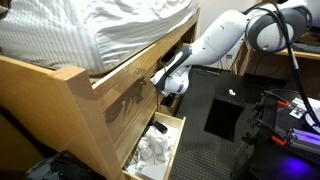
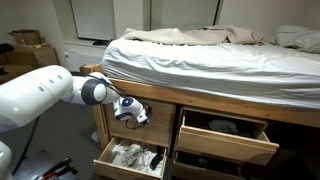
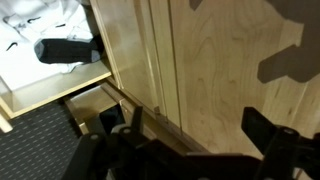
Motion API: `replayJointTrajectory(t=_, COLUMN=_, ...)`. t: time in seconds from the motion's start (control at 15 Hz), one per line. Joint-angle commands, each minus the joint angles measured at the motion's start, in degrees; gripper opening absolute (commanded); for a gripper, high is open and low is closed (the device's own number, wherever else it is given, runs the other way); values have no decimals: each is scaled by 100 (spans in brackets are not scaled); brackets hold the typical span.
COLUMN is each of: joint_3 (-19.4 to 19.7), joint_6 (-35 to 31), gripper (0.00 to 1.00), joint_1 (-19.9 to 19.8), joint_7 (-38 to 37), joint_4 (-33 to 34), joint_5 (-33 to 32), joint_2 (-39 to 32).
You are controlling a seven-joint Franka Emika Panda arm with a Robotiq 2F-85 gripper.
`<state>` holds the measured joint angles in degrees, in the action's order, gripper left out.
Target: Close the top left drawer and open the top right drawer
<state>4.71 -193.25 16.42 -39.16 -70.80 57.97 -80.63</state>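
Observation:
The top left drawer (image 2: 158, 122) is a light wooden front under the bed; it also shows in an exterior view (image 1: 125, 100) and fills the wrist view (image 3: 210, 70). It looks pushed in or nearly so. My gripper (image 2: 131, 112) is right at this front, also seen from the side (image 1: 170, 83). In the wrist view my gripper (image 3: 195, 140) is open and empty, its fingers spread wide against the wood. The top right drawer (image 2: 226, 143) stands pulled out, with dark things inside.
The bottom left drawer (image 2: 128, 158) is open below my gripper and holds white cloth (image 1: 155, 150), with a black item (image 3: 65, 50) beside it. A bed with rumpled sheets (image 2: 200, 55) lies above. A black mat (image 1: 225, 110) and equipment with cables (image 1: 290, 110) sit on the floor.

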Motion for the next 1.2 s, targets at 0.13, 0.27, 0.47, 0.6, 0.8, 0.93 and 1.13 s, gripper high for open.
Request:
replayJointTrajectory(t=0.13, joint_3=1096, joint_6=1845, gripper=100, joint_1=660, joint_7=726, joint_4=-1857, joint_5=1033, joint_2=1497)
replayJointTrajectory(t=0.27, joint_3=1783, joint_6=2646, gripper=100, joint_1=1116, joint_7=313, joint_4=-2366, joint_5=907, joint_2=1761)
replayJointTrajectory(t=0.47, joint_3=2998, joint_6=3559, gripper=100, joint_1=2092, joint_7=-815, joint_4=-3222, joint_5=307, joint_2=2047)
replayJointTrajectory(t=0.6, joint_3=2341, joint_6=3054, gripper=100, joint_1=1388, joint_7=-1004, joint_4=-2759, joint_5=-388, joint_2=1989)
replayJointTrajectory(t=0.8, joint_3=2901, joint_6=3338, gripper=100, joint_1=1996, joint_7=-1498, joint_4=-3332, joint_5=-599, joint_2=2276)
replayJointTrajectory(t=0.93, joint_3=3433, joint_6=4032, gripper=100, joint_1=2371, joint_7=-2267, joint_4=-3481, joint_5=-1343, joint_2=1869)
replayJointTrajectory(t=1.13, joint_3=3608, joint_6=3575, gripper=100, joint_1=2343, joint_7=-3582, joint_4=-4222, joint_5=-2490, joint_2=2033)
